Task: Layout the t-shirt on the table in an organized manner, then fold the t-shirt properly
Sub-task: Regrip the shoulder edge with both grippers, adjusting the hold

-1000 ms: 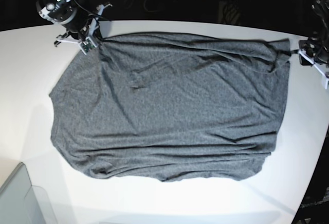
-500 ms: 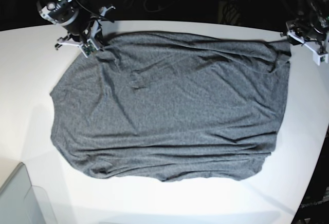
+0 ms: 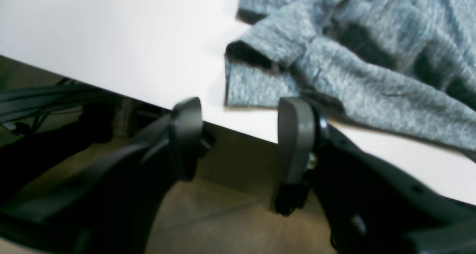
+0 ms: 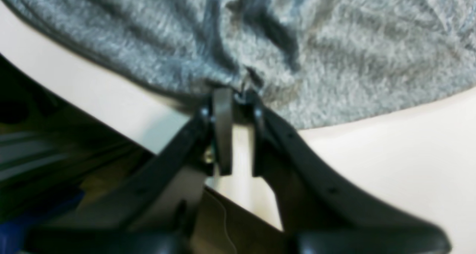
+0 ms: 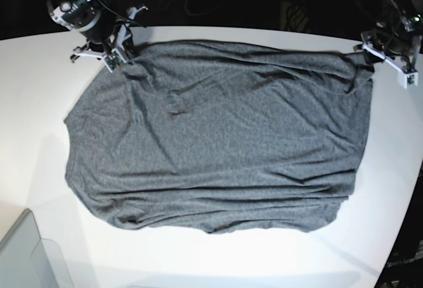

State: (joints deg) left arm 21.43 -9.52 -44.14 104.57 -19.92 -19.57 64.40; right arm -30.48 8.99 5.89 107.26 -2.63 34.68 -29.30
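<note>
The t-shirt [image 5: 211, 136] is spread across the white table [image 5: 39, 116], wrinkly and limp, so it's best pinched at the far corners. The right gripper [image 4: 238, 97] is barely parted at the far-left hem; the left gripper [image 3: 238, 135] is gaping, empty, far right.

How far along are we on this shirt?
Laying out looks nearly done: the t-shirt lies spread on the table, with some wrinkles. The left gripper is open and empty beside one corner; the right gripper has its jaws slightly apart at the opposite corner's edge. No fold has been made yet.
</note>
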